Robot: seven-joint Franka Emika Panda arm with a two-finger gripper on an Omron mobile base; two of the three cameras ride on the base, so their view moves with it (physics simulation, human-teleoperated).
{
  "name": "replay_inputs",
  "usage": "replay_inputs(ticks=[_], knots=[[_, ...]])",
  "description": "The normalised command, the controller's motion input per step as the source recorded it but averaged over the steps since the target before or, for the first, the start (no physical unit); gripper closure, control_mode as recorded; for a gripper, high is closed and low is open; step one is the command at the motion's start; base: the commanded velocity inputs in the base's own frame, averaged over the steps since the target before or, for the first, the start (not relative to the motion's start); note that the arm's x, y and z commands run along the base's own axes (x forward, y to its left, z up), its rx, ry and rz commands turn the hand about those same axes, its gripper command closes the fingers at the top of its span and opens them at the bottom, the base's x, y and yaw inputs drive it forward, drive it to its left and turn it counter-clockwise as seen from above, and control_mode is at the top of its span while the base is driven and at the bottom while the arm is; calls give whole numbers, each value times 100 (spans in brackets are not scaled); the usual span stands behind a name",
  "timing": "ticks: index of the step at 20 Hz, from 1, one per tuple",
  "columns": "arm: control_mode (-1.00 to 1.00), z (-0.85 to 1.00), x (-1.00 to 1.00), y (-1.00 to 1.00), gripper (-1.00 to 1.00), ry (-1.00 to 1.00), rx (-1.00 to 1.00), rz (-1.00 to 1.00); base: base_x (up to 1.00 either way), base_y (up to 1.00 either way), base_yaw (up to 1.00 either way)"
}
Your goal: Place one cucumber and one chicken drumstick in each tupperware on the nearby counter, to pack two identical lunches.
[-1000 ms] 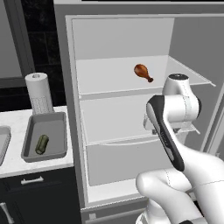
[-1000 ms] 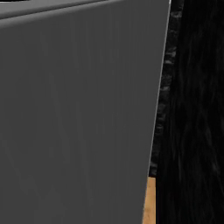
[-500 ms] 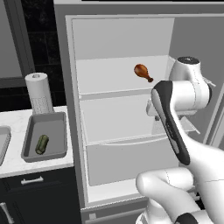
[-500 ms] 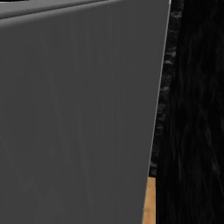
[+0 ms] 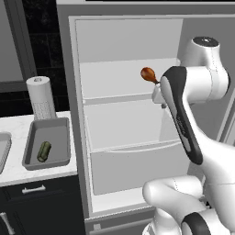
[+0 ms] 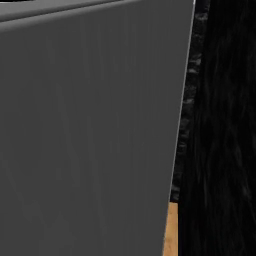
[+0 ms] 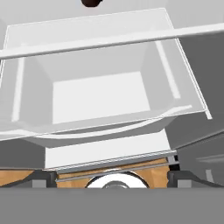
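White glossy arm [image 5: 202,151], dark joint bands

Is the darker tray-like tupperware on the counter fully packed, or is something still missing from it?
Not fully packed. The darker tupperware holds one cucumber and no drumstick; a chicken drumstick lies on the upper shelf of the open fridge.

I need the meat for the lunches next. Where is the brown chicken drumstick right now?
In the left base view, the brown chicken drumstick lies on the upper shelf of the open fridge, toward its right side, just left of the robot's white arm.
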Motion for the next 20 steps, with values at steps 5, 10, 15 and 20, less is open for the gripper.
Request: replay_inputs(ticks=[5, 10, 15, 20], knots=[[-100, 52, 0, 18, -100, -31, 0, 0, 0, 0, 0], [-100, 40, 2, 3, -100, -24, 0, 0, 0, 0, 0], [-100, 20, 28, 0, -100, -11, 0, 0, 0, 0, 0], [-100, 11, 49, 0, -100, -3, 0, 0, 0, 0, 0]])
